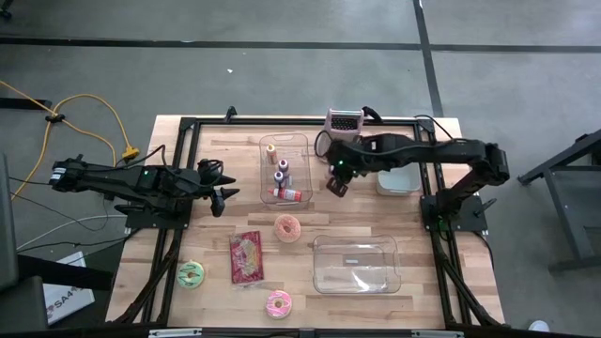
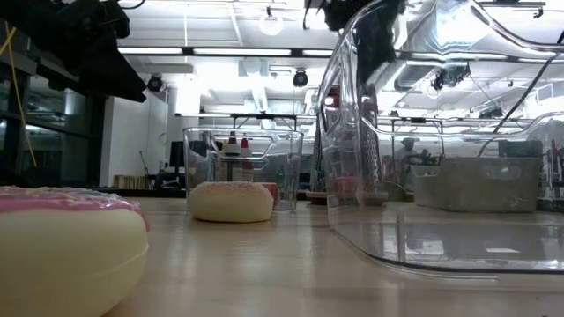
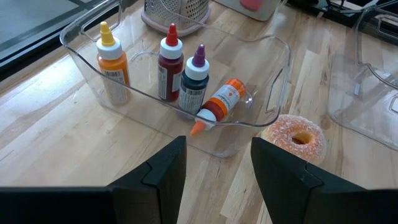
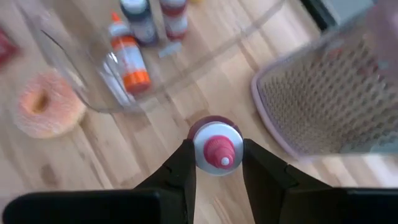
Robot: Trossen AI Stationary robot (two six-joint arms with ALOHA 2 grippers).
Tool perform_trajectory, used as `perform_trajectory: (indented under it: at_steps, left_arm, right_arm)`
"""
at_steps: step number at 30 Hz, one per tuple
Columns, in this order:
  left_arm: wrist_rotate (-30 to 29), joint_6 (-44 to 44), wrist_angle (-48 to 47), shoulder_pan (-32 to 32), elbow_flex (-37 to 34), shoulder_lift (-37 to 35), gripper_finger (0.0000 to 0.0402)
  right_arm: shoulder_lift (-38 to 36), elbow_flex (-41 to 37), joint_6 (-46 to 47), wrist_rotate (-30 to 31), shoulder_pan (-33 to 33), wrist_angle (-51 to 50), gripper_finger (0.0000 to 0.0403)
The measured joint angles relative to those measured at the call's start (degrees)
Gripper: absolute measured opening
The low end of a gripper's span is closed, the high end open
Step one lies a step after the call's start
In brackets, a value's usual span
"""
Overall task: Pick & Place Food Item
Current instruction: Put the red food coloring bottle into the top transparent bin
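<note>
Gripping a small squeeze bottle with a white cap and red nozzle [image 4: 216, 149] between its two dark fingers, held above the wooden table [image 1: 423, 291] just beside the clear plastic bin of bottles [image 1: 302, 141] and near the pink mesh basket [image 1: 344, 120]: so stands the right gripper [image 1: 338, 186]. Clamped on both sides of the cap in the right wrist view, nozzle pointing at the camera. Waiting at the table's left side, fingers spread apart and holding nothing: the left gripper [image 1: 223, 199], aimed toward that same bin. Inside the bin, three upright bottles, a yellow-capped orange bottle [image 3: 112, 65], a red-capped dark red bottle [image 3: 169, 65] and a purple-capped dark bottle [image 3: 195, 81], plus an orange bottle lying on its side [image 3: 217, 106]. Resting on the wood just beside the bin, a sugar-coated orange doughnut [image 1: 287, 227]; farther toward the near edge, a green-iced doughnut [image 1: 191, 273], a pink-iced doughnut [image 1: 278, 303] and a red flat snack packet [image 1: 247, 256]. Standing empty by the look of it, a second clear plastic container [image 1: 357, 265]. Judged from this: pick done, placement outstanding, destination impossible to tell from here. None of the doughnuts or the packet seemingly handled yet.
</note>
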Motion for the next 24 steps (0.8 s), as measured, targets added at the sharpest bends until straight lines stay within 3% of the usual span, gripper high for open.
perform_trajectory:
  at_steps: [9,24]
  left_arm:
    - [0.0,0.0,0.0,0.0,0.0,0.0,0.0174]
    - [0.0,0.0,0.0,0.0,0.0,0.0,0.0174]
  right_arm:
    - [0.1,1.5,-0.9,-3.0,0.0,0.9,0.0093]
    - [1.8,1.6,-6.9,-4.1,0.0,15.6,0.0093]
